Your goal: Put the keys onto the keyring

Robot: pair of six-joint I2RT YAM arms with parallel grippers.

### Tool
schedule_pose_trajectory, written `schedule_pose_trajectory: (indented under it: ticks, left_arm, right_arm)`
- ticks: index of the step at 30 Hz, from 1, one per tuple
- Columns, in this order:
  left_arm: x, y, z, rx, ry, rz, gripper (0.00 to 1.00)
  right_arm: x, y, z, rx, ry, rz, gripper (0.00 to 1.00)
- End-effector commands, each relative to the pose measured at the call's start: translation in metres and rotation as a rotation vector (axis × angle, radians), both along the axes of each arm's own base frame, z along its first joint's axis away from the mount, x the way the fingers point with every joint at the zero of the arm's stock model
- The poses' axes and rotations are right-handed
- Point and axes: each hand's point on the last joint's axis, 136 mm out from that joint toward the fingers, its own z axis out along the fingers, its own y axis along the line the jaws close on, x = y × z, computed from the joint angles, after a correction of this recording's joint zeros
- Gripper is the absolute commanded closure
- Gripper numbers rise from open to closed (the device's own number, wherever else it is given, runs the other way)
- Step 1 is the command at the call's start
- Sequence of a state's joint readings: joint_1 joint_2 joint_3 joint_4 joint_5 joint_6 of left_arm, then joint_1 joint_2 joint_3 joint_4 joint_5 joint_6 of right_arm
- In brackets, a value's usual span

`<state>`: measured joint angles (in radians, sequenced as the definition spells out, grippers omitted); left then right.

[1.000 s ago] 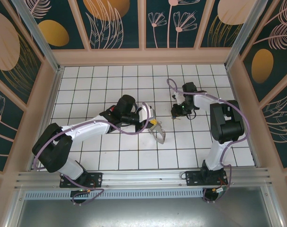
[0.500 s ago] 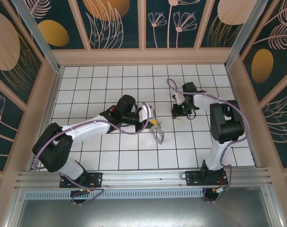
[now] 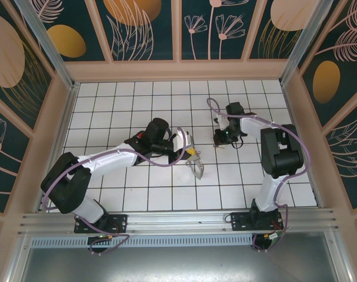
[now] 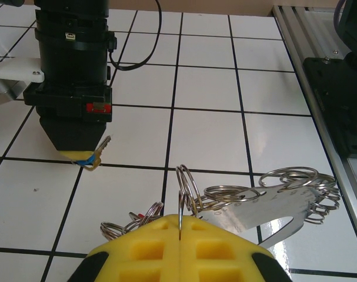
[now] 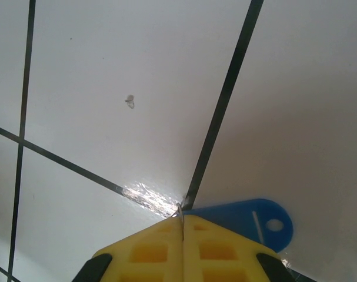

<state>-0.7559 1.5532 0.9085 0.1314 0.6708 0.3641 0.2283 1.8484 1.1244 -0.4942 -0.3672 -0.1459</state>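
We see the left claw (image 3: 192, 155) out over the middle of the white tiled floor (image 3: 125, 100). From its wrist camera, its two yellow pads (image 4: 143, 249) are pressed together on a thin wire loop that stands up between them. That loop belongs to the keyring (image 4: 187, 185), a bunch of small silvery rings fanned out in the air just in front of the pads, along with a flat shiny metal piece (image 4: 266, 211). A speck of red (image 4: 140, 216) shows among the rings on the left side. From above, the keyring (image 3: 197, 168) hangs at the claw's tip, toward the near edge of the floor.

The right claw (image 3: 221, 140) points down at the floor a couple of tiles away, farther from the bases. Its yellow pads (image 5: 149, 252) are closed flat against each other, with a sliver of metal showing at the seam. A key (image 5: 249, 220) with a blue plastic head and a small hole lies just beside the pads, against the tile. In the left wrist view, this right claw (image 4: 78, 155) stands upright on its tip, and the key (image 4: 100, 148) sticks out sideways from it, blade raised. It looks pinched there, though the grip itself is too small to make out clearly.

The key and the keyring are well apart.
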Motion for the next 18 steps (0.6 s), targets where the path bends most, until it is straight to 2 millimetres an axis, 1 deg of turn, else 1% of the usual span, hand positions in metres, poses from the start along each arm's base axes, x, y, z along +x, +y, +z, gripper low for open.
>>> schedule_pose_trajectory:
  ticks: [1,2,4,6,8,10,13,15,18]
  left_arm:
    - [0.000,-0.009,0.014,-0.053,-0.030,-0.023,1.00]
    - [0.001,-0.008,0.015,-0.056,-0.033,-0.021,1.00]
    - [0.001,-0.009,0.016,-0.061,-0.033,-0.018,1.00]
    - [0.002,-0.010,0.018,-0.072,-0.030,-0.012,1.00]
    - [0.003,-0.012,0.020,-0.089,-0.024,-0.008,1.00]
    - [0.005,-0.014,0.022,-0.115,-0.015,0.002,1.00]
    - [0.006,-0.018,0.028,-0.169,0.000,0.013,1.00]
    - [0.006,-0.020,0.028,-0.194,0.021,0.014,1.00]
    - [0.004,-0.020,0.029,-0.219,0.030,0.011,1.00]
  right_arm:
    - [0.005,0.002,0.017,0.008,-0.062,0.011,1.00]
    - [0.007,0.003,0.023,0.014,-0.088,0.013,1.00]
    - [0.008,0.005,0.040,0.053,-0.155,0.038,1.00]
    - [0.006,0.011,0.065,0.120,-0.249,0.082,1.00]
    - [-0.003,0.016,0.091,0.201,-0.351,0.139,1.00]
    - [-0.016,0.022,0.118,0.284,-0.472,0.215,1.00]
    - [-0.046,0.030,0.146,0.373,-0.657,0.372,1.00]
    - [-0.066,0.034,0.158,0.400,-0.759,0.467,1.00]
    - [-0.081,0.034,0.167,0.393,-0.848,0.535,1.00]
